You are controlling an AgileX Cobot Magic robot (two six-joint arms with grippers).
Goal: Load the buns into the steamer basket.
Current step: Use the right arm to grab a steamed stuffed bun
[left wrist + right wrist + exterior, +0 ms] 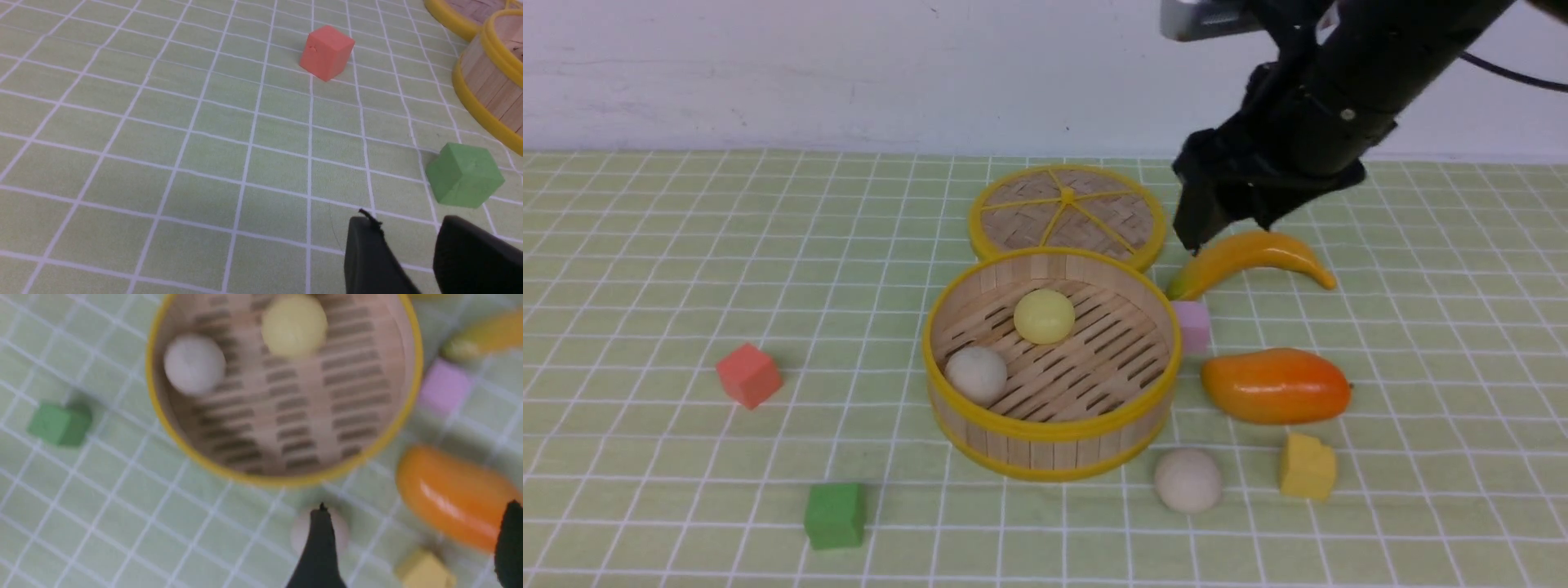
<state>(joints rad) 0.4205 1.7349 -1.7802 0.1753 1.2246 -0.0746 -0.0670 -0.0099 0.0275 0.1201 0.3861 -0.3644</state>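
Two buns in the steamer, one to go
The pale yellow bun (1044, 317) and one off-white bun (976, 376) sit inside the steamer basket (1054, 429), towards its far side and left side; the last beige bun (1188, 480) lies on the table just off the basket's near right, left of the yellow block (1307, 467), and picking it up looks like the step left; the right gripper (414, 539) is spread wide with nothing in it, and the left gripper (398, 222) is partly open

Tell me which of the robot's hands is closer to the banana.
The right. The right gripper hovers open near the banana; the left gripper is over by the green cube.
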